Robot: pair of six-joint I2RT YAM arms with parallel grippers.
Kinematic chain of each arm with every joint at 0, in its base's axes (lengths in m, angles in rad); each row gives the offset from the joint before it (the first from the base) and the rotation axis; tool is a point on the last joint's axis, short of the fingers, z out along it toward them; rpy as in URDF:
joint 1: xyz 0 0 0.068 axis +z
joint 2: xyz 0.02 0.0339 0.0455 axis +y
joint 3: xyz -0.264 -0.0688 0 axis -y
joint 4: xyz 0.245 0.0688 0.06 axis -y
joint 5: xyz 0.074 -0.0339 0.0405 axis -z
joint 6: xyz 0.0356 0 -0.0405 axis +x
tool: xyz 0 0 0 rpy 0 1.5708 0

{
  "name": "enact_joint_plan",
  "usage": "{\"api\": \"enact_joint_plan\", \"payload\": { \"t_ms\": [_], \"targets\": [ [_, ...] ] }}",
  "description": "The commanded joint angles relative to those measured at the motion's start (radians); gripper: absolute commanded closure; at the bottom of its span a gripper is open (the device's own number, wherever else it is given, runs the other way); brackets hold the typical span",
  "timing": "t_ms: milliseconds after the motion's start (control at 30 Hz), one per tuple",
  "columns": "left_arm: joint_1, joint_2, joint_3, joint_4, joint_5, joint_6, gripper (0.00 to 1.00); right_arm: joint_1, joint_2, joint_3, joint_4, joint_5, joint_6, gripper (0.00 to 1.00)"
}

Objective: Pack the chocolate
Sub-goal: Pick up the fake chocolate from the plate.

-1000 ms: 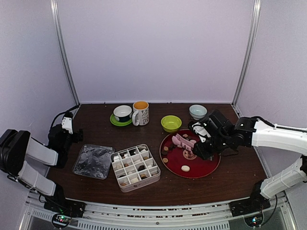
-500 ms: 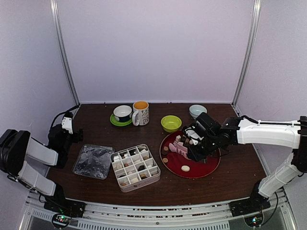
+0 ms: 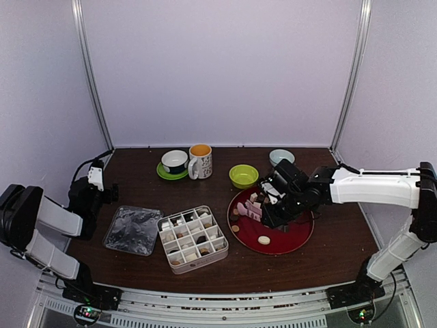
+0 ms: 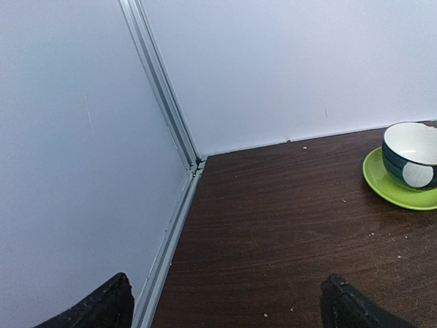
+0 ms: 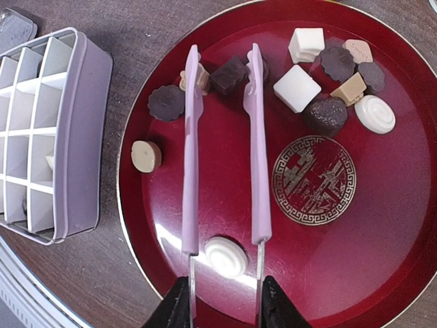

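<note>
Several pieces of chocolate lie on the red plate [image 5: 130, 205]: a dark square [image 5: 229, 74], a white square [image 5: 297, 87], a tan round [image 5: 146, 156] and a white round [image 5: 227, 256]. My right gripper [image 5: 225, 304] is shut on the pink tongs [image 5: 257, 150], whose two arms stand apart with the dark square between their tips. From above, the right gripper [image 3: 274, 205] hangs over the plate's [image 3: 300, 239] left half. The divided box [image 3: 192, 238] holds a few pieces. My left gripper [image 4: 225, 311] is open and empty near the left wall [image 3: 101, 195].
A clear plastic lid [image 3: 132, 230] lies left of the box. Along the back stand a cup on a green saucer [image 3: 175, 162], a mug [image 3: 201, 160], a green bowl [image 3: 244, 175] and a pale blue bowl [image 3: 280, 157]. A wall corner is close to the left gripper.
The right arm has carried the tongs leftward over the plate, toward the cluster of pieces at its left side. The left arm has not moved.
</note>
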Motion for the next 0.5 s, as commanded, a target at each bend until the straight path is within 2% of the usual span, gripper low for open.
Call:
{"api": "enact_joint_plan", "payload": {
  "t_ms": [0,233,467],
  "targets": [
    [0.009,0.006,0.017,0.058,-0.001,-0.011,0.02,-0.011,0.028,0.038,0.021,0.02,0.026,0.66],
    [0.009,0.006,0.017,0.059,-0.002,-0.013,0.02,-0.014,0.037,0.046,0.014,0.051,0.034,0.7],
    [0.009,0.006,0.017,0.058,-0.002,-0.012,0.02,-0.013,-0.014,0.032,0.013,0.065,0.004,0.79]
  ]
}}
